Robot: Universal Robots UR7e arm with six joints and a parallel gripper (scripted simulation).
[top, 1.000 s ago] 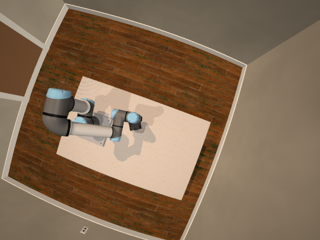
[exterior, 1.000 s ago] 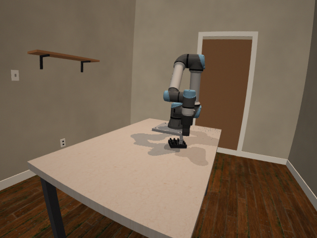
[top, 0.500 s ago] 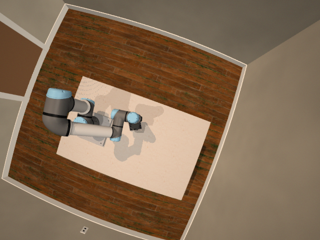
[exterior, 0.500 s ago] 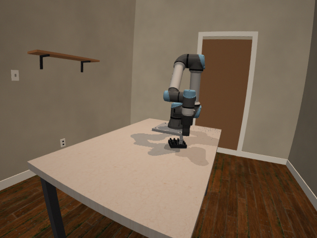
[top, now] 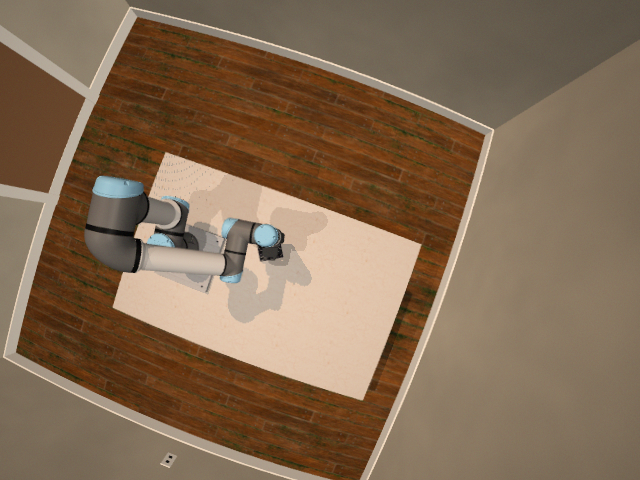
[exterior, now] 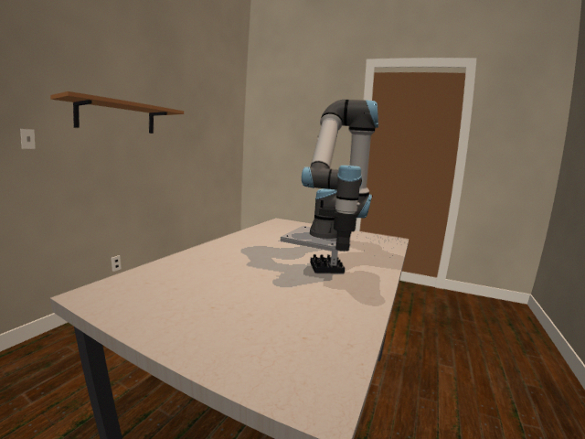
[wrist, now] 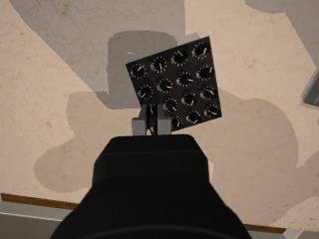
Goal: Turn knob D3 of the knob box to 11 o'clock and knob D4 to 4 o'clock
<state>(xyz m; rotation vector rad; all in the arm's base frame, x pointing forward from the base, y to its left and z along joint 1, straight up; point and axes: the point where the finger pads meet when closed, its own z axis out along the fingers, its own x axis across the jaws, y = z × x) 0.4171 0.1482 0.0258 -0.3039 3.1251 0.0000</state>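
- The black knob box (top: 260, 255) (exterior: 329, 271) (wrist: 169, 74) sits on the pale table (top: 330, 310) (exterior: 212, 330), out in front of the arm's base, its rows askew to the gripper.
- The gripper (exterior: 334, 262) (wrist: 152, 112) has its fingers drawn close together about a knob along the box's edge; I take it for D3, though the fingers hide much of it. Whether the pads actually press on it, I can't tell.
- The knobs look small and rigid, so I'd take one low on opposite sides, centred, and turn about its own axis.
- My guess is the box is light: a sideways tug could drag it, and a loose hold could slip round the knob. Neighbouring knobs stand near enough to get brushed.
- The arm (top: 180, 259) (exterior: 324, 142) arches high, then drops its wrist so the gripper points straight down.
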